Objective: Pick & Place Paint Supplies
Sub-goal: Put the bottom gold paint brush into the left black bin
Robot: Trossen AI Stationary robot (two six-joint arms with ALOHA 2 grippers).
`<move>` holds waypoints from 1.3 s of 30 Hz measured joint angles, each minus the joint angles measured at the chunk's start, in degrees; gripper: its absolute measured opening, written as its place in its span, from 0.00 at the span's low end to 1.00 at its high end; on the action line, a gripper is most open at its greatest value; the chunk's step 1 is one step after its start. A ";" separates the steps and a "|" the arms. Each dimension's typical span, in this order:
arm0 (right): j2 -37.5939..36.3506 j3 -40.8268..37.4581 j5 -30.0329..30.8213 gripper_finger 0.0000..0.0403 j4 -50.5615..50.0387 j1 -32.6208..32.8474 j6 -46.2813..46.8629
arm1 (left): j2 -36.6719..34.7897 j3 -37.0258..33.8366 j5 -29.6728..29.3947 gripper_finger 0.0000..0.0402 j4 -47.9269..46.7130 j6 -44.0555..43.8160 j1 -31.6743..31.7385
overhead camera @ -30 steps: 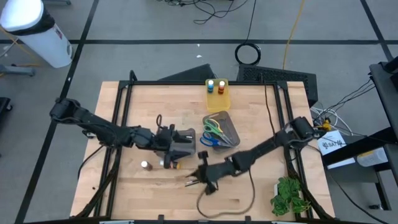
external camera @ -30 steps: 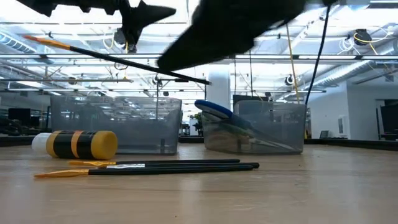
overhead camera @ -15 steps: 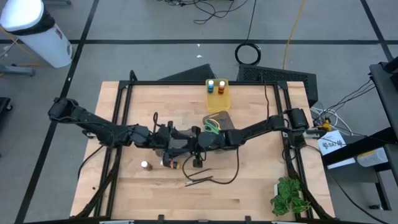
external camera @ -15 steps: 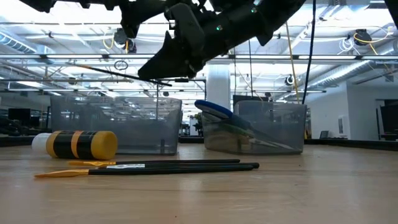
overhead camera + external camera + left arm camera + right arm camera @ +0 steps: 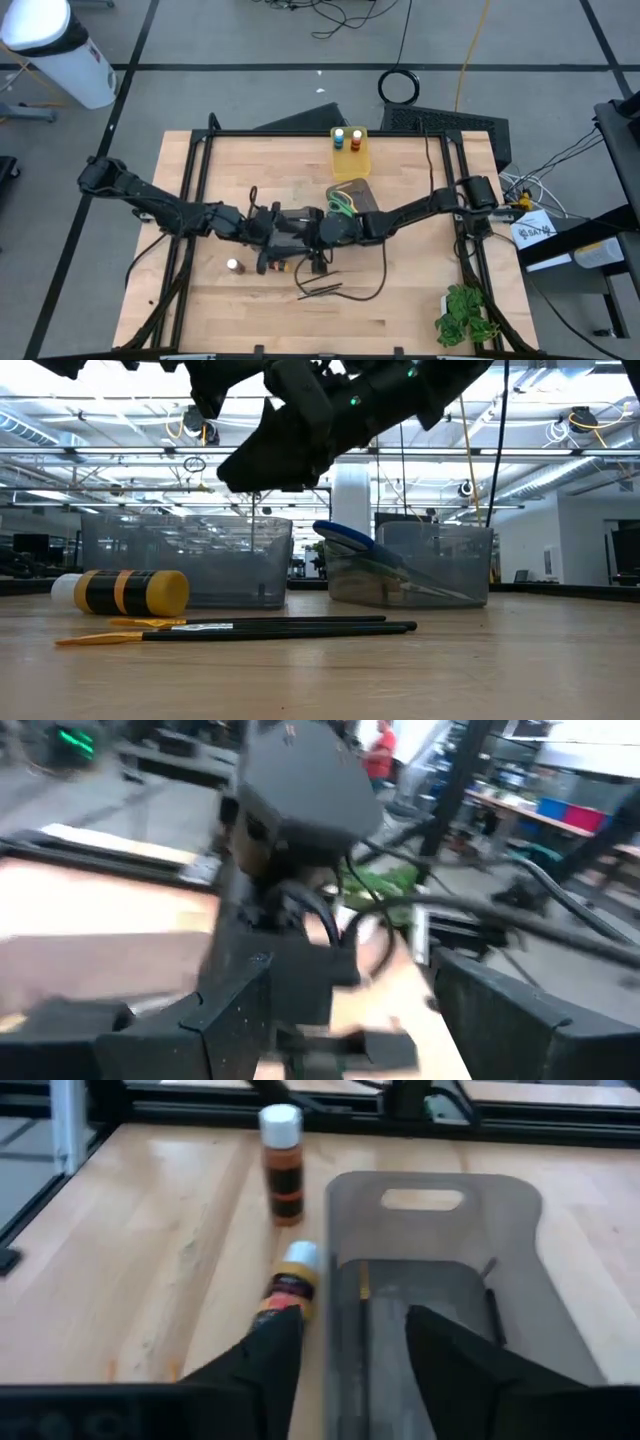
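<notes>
The right tool (image 5: pixel 345 1360) has swung from the surface's (image 5: pixel 420 300) front to above the grey bin (image 5: pixel 440 1280), fingers parted, brush (image 5: pixel 364 1285) apparently dropped inside. Left tool (image 5: pixel 330 1020) waits open alongside. Lift straight clear before fetching the remaining brushes (image 5: pixel 240 628) near the front edge.

Both arms meet over the middle of the table

We see the left gripper (image 5: pixel 262 228) and the right gripper (image 5: pixel 318 232) above a bin (image 5: pixel 440 1300) at the centre, with one paint bottle (image 5: pixel 290 1288) lying beside it and another (image 5: pixel 281 1150) standing farther off; three brushes (image 5: pixel 250 628) lie in front, and a second bin (image 5: pixel 357 205) holds scissors (image 5: pixel 342 206) to the right
</notes>
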 joint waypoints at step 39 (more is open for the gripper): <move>-12.50 -3.04 15.31 0.33 -9.93 22.80 -1.69 | 29.14 0.84 -11.04 0.01 -5.85 -9.80 -21.71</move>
